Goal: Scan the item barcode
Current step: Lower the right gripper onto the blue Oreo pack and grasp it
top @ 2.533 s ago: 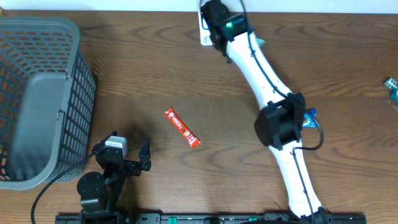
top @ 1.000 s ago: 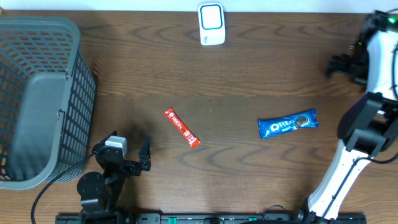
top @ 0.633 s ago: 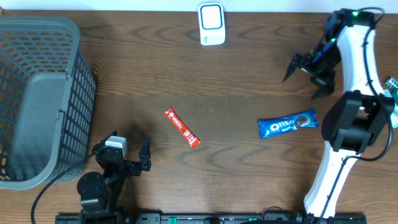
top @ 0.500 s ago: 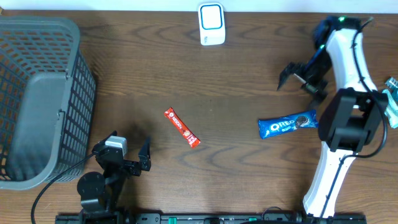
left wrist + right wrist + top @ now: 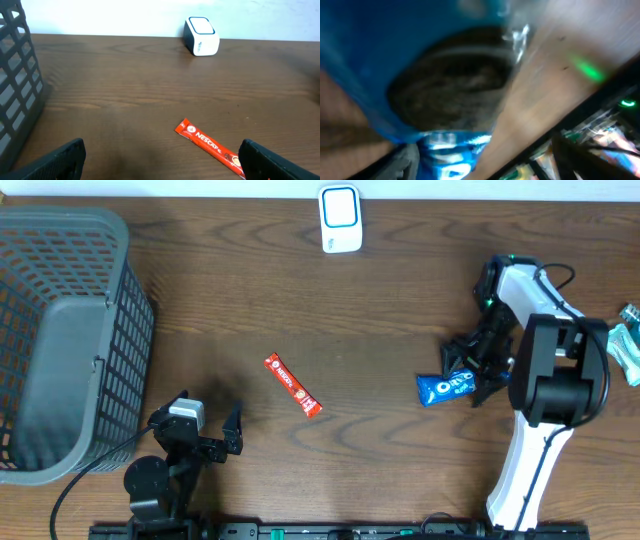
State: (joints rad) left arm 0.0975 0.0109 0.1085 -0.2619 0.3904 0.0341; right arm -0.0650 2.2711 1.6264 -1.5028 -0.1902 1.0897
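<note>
A blue Oreo pack [image 5: 440,387] lies flat on the table at the right. My right gripper [image 5: 468,373] is down over the pack's right end, one finger on each side, jaws open. The right wrist view is blurred; the Oreo pack [image 5: 445,100] fills much of its left half, lying between the fingers of the right gripper [image 5: 487,162]. The white and blue scanner [image 5: 340,218] stands at the back edge; the left wrist view shows the scanner [image 5: 201,42] too. My left gripper [image 5: 200,430] rests open at the front left, holding nothing.
A red Nescafe stick [image 5: 292,385] lies mid-table, just ahead and to the right of the left gripper [image 5: 167,165]. A grey basket [image 5: 60,330] fills the left side. Teal packets [image 5: 628,340] lie at the right edge.
The right arm swung from the scanner at the back out to the right, then came down over the Oreo pack. The left arm stayed still.
</note>
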